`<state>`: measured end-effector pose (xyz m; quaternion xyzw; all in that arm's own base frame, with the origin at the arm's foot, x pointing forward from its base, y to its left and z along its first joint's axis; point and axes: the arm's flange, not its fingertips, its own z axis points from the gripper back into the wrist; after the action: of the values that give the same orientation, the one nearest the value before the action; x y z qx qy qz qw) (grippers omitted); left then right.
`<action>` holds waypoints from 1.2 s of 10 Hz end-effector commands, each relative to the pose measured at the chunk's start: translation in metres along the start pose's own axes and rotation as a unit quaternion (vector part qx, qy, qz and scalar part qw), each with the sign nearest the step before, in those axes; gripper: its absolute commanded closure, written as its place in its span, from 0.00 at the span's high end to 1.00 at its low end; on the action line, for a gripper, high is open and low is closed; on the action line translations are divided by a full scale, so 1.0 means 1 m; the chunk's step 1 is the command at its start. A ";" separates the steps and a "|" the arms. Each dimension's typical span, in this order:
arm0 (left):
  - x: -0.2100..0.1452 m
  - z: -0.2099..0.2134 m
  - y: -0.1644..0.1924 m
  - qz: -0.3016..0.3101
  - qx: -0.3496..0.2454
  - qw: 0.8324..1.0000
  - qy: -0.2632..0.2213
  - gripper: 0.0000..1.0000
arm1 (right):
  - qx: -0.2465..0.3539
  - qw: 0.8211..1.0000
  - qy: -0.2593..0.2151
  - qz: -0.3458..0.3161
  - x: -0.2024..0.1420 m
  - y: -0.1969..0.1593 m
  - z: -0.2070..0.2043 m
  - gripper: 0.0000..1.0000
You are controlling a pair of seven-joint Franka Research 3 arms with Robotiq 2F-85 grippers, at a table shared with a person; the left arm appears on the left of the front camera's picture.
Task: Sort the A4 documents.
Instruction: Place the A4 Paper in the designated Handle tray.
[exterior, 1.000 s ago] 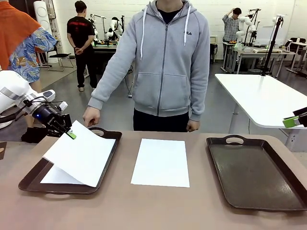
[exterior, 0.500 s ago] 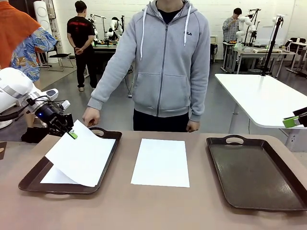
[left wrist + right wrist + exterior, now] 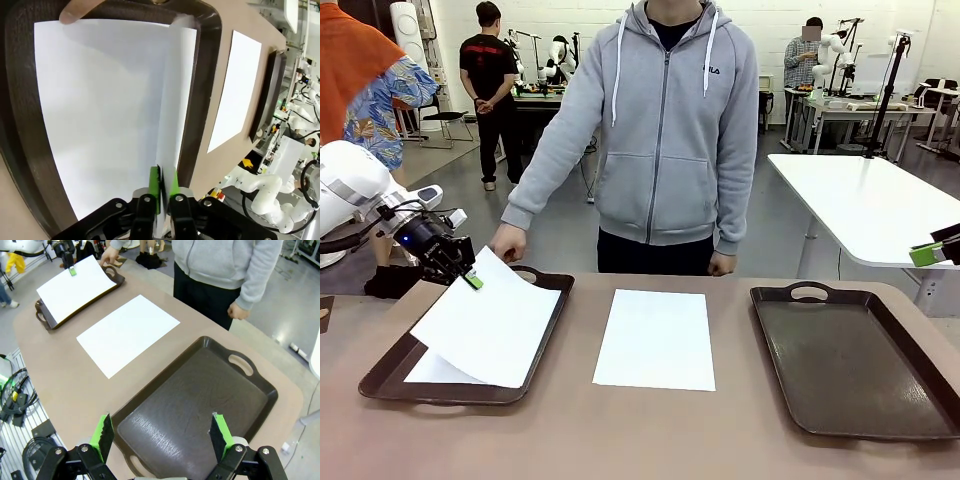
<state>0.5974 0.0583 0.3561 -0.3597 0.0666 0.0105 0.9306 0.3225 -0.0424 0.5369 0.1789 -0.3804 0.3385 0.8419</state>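
Placing step appears in hand: left tool (image 3: 470, 280), narrow about a corner of the sheet (image 3: 485, 325) above the tray (image 3: 378, 379) at the surface's left edge, grip unconfirmed; next move calls for release, then the middle sheet (image 3: 657, 338).

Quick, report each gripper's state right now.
Left gripper: closed on a corner of the raised sheet over the left tray.
Right gripper: open, holding nothing, above the right tray.

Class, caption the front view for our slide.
A thin white paper sheet, corner at the left end effector, slants over a dark brown handled tray.
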 end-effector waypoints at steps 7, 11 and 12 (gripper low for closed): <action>-0.003 0.002 0.005 0.054 0.066 0.996 -0.017 0.81 | 0.010 1.000 -0.006 0.001 -0.001 -0.001 -0.002 1.00; -0.025 0.024 0.000 0.069 0.090 0.993 -0.040 1.00 | 0.010 1.000 -0.006 0.001 -0.001 -0.001 -0.002 1.00; -0.027 0.026 -0.003 0.054 0.068 0.995 -0.049 1.00 | 0.010 1.000 -0.006 0.001 -0.001 -0.001 -0.002 1.00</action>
<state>0.5834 0.0781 0.3798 -0.2810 0.0567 0.0743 0.9551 0.3225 -0.0424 0.5369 0.1789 -0.3804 0.3385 0.8419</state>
